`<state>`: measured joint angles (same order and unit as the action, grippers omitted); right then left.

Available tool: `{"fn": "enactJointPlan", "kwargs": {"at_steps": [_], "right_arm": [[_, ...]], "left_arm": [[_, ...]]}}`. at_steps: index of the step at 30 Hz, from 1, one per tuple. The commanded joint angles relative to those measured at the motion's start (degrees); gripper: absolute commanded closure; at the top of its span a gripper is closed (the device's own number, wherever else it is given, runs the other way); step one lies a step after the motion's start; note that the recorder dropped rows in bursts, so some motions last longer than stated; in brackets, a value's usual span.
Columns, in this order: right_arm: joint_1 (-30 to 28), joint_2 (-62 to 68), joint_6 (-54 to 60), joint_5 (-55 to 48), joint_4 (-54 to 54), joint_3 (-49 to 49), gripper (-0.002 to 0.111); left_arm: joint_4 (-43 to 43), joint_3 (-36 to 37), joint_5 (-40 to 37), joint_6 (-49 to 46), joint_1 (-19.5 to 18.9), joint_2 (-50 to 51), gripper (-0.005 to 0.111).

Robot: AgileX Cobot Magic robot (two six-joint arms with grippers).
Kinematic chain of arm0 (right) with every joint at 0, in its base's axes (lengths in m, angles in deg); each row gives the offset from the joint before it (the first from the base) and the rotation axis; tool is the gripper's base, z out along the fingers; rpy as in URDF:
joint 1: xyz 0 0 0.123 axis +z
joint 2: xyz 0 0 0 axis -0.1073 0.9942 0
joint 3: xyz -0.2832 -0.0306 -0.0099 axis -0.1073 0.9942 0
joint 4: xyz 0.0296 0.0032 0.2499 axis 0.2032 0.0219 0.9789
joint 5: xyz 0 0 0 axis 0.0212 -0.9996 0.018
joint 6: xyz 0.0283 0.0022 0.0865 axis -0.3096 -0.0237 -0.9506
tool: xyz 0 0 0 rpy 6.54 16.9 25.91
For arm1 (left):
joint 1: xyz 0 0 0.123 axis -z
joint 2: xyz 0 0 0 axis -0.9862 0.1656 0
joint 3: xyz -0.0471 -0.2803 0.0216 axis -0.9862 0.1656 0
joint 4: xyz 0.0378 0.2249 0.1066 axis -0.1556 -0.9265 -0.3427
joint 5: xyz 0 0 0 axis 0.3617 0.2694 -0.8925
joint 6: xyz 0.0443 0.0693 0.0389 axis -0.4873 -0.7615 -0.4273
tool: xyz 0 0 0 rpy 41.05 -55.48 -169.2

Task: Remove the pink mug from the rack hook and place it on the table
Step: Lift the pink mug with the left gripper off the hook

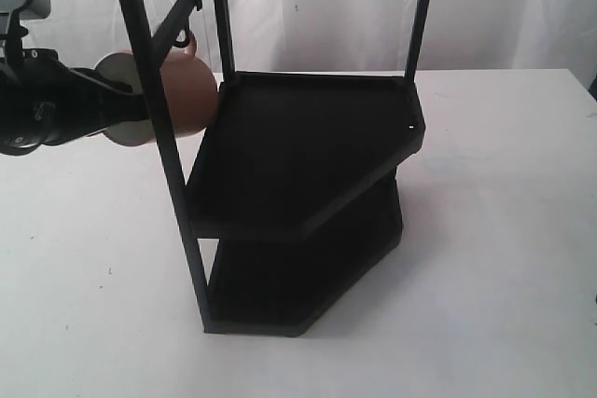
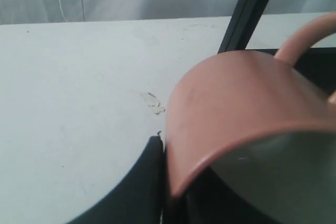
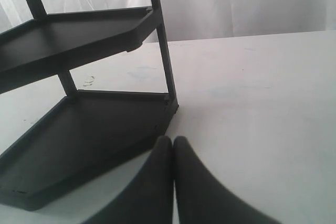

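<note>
The pink mug (image 1: 189, 92) hangs tilted at the rack's upper left, its loop handle still around the black rack hook (image 1: 180, 40) under the top side bar. My left gripper (image 1: 124, 105) comes in from the left and is shut on the mug's rim. In the left wrist view the pink mug (image 2: 239, 108) fills the right side; one finger (image 2: 139, 190) presses on its outer wall and the other sits inside the cream interior. My right gripper (image 3: 173, 144) is shut and empty, well above the white table (image 3: 262, 103), clear of the rack.
The black two-shelf rack (image 1: 308, 151) stands mid-table, its front post (image 1: 159, 109) crossing in front of the mug. White table (image 1: 485, 258) stretches to the right and front. A white curtain hangs behind.
</note>
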<state>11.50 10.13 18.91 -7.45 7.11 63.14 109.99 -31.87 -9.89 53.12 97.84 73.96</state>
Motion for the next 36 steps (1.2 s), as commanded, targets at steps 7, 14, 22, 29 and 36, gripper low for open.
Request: {"fn": "enactJointPlan", "kwargs": {"at_steps": [7,14,22,29,36], "right_arm": [[-0.4,-0.4,0.2,0.1,-0.6,0.3,0.108],[-0.4,-0.4,0.2,0.1,-0.6,0.3,0.108],[-0.4,-0.4,0.2,0.1,-0.6,0.3,0.108],[-0.4,-0.4,0.2,0.1,-0.6,0.3,0.108],[-0.4,-0.4,0.2,0.1,-0.6,0.3,0.108]], "left_arm": [[0.7,0.1,-2.2,0.3,0.1,-3.2,0.107],[0.3,0.1,-3.0,-1.1,0.1,-6.0,0.107],[0.2,0.1,-3.1,-1.6,-0.1,-7.2,0.107],[0.2,0.1,-1.9,-1.6,-0.1,-7.8,0.107],[0.2,0.1,-1.2,-3.8,-0.1,-7.8,0.107]]}}
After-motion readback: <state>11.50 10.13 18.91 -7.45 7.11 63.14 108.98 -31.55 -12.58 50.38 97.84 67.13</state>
